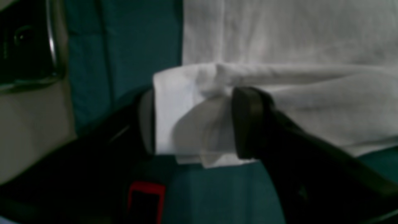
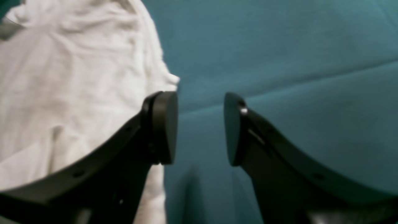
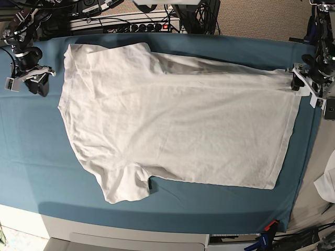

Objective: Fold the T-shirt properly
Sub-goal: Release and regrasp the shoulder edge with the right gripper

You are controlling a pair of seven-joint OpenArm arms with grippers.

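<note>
The white T-shirt [image 3: 178, 120] lies spread on the teal table cloth [image 3: 31, 151], sleeves to the left and hem to the right. My left gripper [image 3: 299, 79] is at the hem's far right corner. In the left wrist view its fingers [image 1: 248, 124] stand apart, with the folded hem corner [image 1: 186, 118] between them, so the gripper [image 1: 192, 123] is open around the cloth. My right gripper [image 3: 32, 78] is open and empty just left of the far sleeve. In the right wrist view [image 2: 200, 127] the shirt [image 2: 62, 77] lies beside its left finger.
A small white fabric scrap [image 3: 327, 183] lies off the table's right edge. Cables and a power strip [image 3: 141, 25] run behind the far edge. A red clip [image 3: 269, 226] sits at the front right corner. The table's white front edge [image 3: 131, 235] runs below.
</note>
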